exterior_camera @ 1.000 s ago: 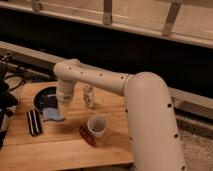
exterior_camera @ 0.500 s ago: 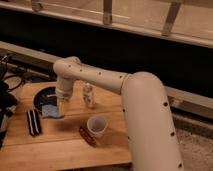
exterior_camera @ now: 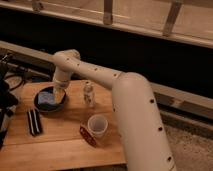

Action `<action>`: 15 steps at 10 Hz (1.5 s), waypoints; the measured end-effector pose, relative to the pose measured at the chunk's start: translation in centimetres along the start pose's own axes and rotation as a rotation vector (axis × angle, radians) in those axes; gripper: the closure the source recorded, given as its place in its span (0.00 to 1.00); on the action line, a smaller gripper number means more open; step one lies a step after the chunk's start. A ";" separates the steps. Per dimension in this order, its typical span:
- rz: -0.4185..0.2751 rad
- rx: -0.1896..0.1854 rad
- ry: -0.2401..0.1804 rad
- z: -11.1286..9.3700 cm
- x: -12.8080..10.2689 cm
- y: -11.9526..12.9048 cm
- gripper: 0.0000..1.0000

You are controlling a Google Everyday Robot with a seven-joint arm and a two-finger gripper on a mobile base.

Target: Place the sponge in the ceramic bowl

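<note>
Wooden table [exterior_camera: 60, 147], light plank top. Standing or lying directly on it:
- ceramic bowl [exterior_camera: 50, 109], dark, far left
- black striped rectangular object [exterior_camera: 33, 121], in front of the bowl
- small bottle [exterior_camera: 88, 94], upright, mid-table
- white cup [exterior_camera: 97, 125], nearer the front edge
- dark red object [exterior_camera: 88, 136], just beside the cup

The gripper [exterior_camera: 59, 94] is over the bowl's right side.

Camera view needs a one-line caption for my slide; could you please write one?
The robot's claw hangs over the ceramic bowl, the sponge in its grip, a white cup nearby.
</note>
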State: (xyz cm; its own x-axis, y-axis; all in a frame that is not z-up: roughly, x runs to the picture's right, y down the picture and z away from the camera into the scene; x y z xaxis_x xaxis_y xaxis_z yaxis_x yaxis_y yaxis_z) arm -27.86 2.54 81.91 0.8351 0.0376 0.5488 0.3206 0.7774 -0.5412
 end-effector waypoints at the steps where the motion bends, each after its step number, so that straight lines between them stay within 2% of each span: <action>1: -0.016 0.054 -0.003 -0.6 -1.7 -1.5 0.98; 2: -0.022 0.057 -0.002 -0.8 -3.2 -2.2 0.98; 3: -0.023 0.035 -0.002 -0.8 -4.0 -2.4 0.96; 5: -0.026 -0.004 -0.002 -0.4 -3.6 -2.2 0.87; 6: -0.027 -0.007 -0.002 -0.4 -3.1 -1.8 0.81; 8: -0.028 0.015 -0.002 -0.8 -2.8 -1.5 0.61; 11: -0.038 0.009 -0.004 0.2 -4.3 -2.5 0.29; 12: -0.039 0.009 -0.003 0.2 -4.2 -2.4 0.23; 15: -0.041 0.012 -0.003 -0.2 -3.3 -1.4 0.21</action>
State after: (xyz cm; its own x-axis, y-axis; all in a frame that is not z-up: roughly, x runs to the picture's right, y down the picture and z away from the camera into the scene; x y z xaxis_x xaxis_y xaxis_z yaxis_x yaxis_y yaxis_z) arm -30.98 1.17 80.75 0.8202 0.0072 0.5721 0.3493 0.7856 -0.5107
